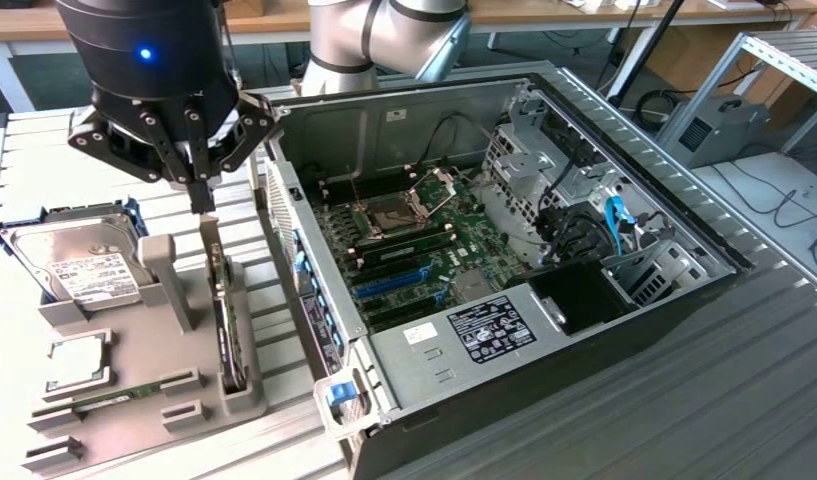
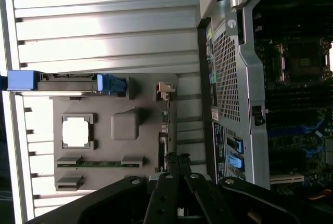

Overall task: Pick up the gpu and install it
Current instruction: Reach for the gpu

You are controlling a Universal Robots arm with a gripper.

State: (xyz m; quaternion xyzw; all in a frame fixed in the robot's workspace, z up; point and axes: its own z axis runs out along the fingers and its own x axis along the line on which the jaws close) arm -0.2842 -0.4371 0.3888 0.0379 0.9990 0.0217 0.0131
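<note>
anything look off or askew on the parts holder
Nothing stands out. The gpu stands on edge in its slot of the grey holder, the gripper shut on nothing just above its upper end; the hard drive sits in its cradle.

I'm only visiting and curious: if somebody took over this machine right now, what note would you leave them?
Gripper: shut, with its tips just above the upper end of the gpu. It holds nothing.
Gpu: stands on edge in the grey holder, beside the open computer case.
Done: gripper positioned at the card.
Left: gpu not lifted out and not yet seated in the blue slots inside the case.
</note>
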